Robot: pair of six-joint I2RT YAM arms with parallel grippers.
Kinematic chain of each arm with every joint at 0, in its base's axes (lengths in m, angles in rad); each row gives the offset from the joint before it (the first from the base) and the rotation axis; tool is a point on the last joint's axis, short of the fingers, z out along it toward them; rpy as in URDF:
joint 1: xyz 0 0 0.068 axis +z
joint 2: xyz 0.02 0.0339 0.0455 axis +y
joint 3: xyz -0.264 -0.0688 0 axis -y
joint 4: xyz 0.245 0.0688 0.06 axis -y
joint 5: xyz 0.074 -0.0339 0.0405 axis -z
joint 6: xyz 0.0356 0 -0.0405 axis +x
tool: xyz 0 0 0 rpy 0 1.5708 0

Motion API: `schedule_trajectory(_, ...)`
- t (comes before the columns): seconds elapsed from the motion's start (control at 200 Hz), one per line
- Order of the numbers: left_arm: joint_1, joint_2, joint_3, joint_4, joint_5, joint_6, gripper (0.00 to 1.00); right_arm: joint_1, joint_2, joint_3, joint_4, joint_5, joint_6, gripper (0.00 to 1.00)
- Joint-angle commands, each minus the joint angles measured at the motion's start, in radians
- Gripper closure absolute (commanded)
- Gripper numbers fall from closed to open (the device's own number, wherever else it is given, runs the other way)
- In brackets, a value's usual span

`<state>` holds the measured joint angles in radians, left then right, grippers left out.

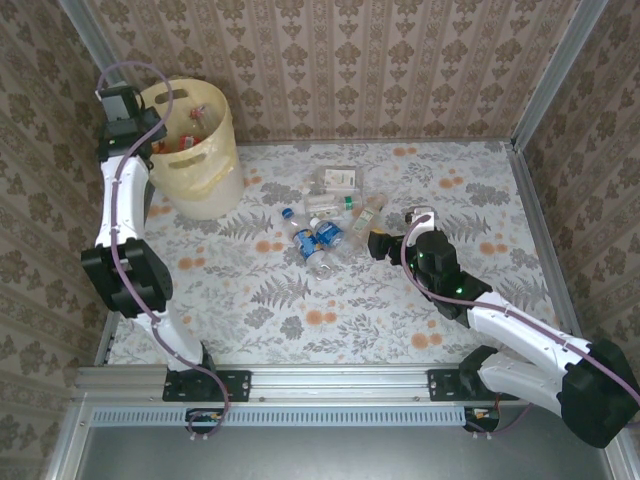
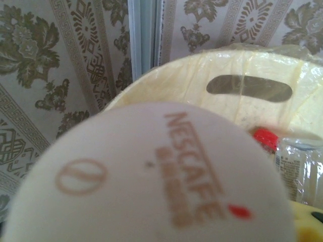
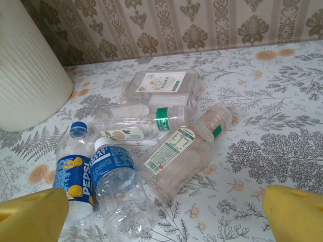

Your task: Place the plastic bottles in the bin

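Note:
My left gripper (image 1: 158, 141) hangs over the pale yellow bin (image 1: 200, 165). In the left wrist view a white Nescafe bottle (image 2: 151, 176) sits right at the lens and hides the jaws, apart from a sliver of yellow pad (image 2: 309, 224). A red-capped bottle (image 2: 264, 138) and a clear one (image 2: 303, 169) lie inside the bin (image 2: 242, 70). Mid-table lies a heap of plastic bottles (image 1: 325, 215): a Pepsi bottle (image 3: 72, 174), a Pocari Sweat bottle (image 3: 113, 186), a squarish green-labelled one (image 3: 181, 156) and others. My right gripper (image 3: 166, 214) stands open just short of them, holding nothing.
Patterned walls close in the floral table (image 1: 400, 310) at the back and both sides. The bin's ribbed side (image 3: 28, 75) rises at the left of the right wrist view. A flat squarish bottle (image 3: 161, 84) lies at the far end of the heap.

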<state>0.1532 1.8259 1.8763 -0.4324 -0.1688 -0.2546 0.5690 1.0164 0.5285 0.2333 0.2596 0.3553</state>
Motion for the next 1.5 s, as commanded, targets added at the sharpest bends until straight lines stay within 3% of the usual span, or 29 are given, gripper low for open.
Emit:
schedule_trajectory(0.0,0.006,0.019,0.068,-0.047,-0.045,-0.02,0.33,-0.004,-0.001,0.009,-0.017,0.028,0.019,0.0)
schedule_trajectory(0.3,-0.01,-0.005,0.084,-0.062,-0.007,-0.043,0.17,-0.004,0.002,0.007,-0.024,0.025,0.02,0.0)
schedule_trajectory(0.56,-0.095,-0.066,0.059,-0.041,-0.034,-0.03,0.0,-0.004,0.007,0.004,-0.022,0.022,0.025,0.0)
schedule_trajectory(0.805,-0.204,-0.121,0.015,0.011,-0.101,0.004,0.0,-0.004,0.0,-0.008,-0.03,0.021,0.029,0.0)
schedule_trajectory(1.245,-0.428,-0.236,-0.146,0.079,-0.097,-0.038,0.0,-0.004,0.037,0.0,-0.031,0.003,0.022,0.0)
schedule_trajectory(1.495,-0.556,-0.286,-0.286,0.11,-0.123,-0.102,0.0,0.005,0.126,0.057,-0.05,-0.137,-0.072,0.0)
